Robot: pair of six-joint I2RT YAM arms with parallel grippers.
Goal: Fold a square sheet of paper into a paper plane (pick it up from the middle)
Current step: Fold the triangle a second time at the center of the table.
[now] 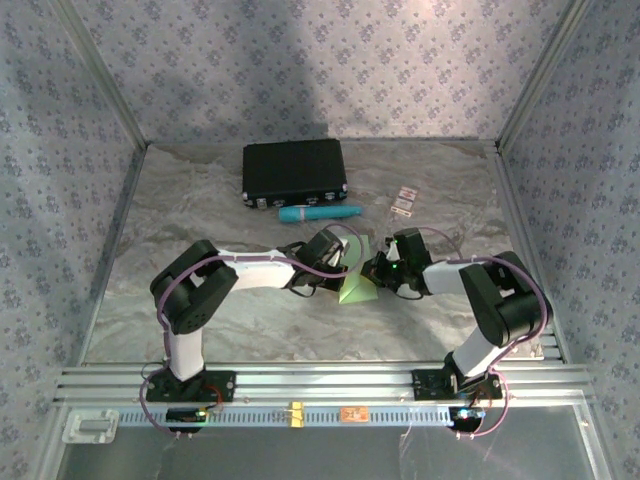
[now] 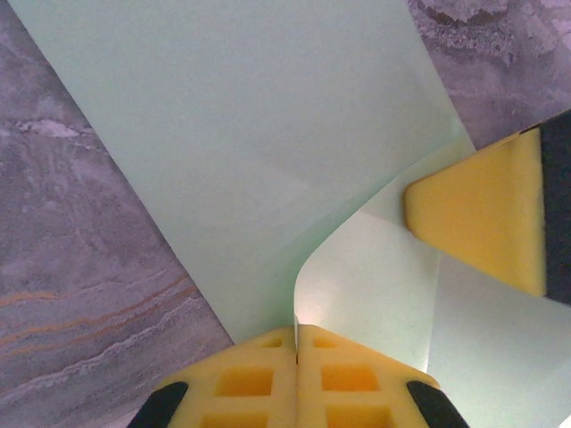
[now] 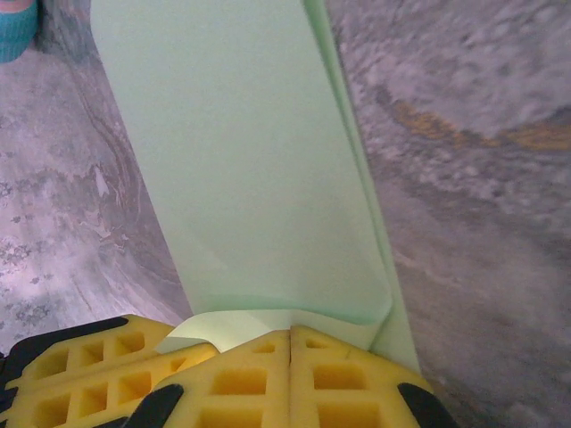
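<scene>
The square sheet of paper point(image 1: 357, 287) is pale green and lies doubled over between the two grippers at the table's middle. My left gripper point(image 1: 345, 264) is shut on its upper edge; in the left wrist view the paper point(image 2: 250, 152) curls up into the closed seam of the yellow jaws point(image 2: 296, 335). My right gripper point(image 1: 379, 268) is shut on the same edge from the other side. In the right wrist view the folded sheet point(image 3: 250, 169) stretches along the table ahead of the closed gripper point(image 3: 292, 335). Each wrist view shows the other gripper's yellow fingers point(image 2: 482, 209) point(image 3: 80, 366) close by.
A black case point(image 1: 294, 172) lies at the back of the table with a teal tube point(image 1: 320, 213) point(image 3: 16, 31) just in front of it. Two small cards point(image 1: 403, 200) sit to the right of the tube. Patterned walls close in the marbled table point(image 1: 180, 200).
</scene>
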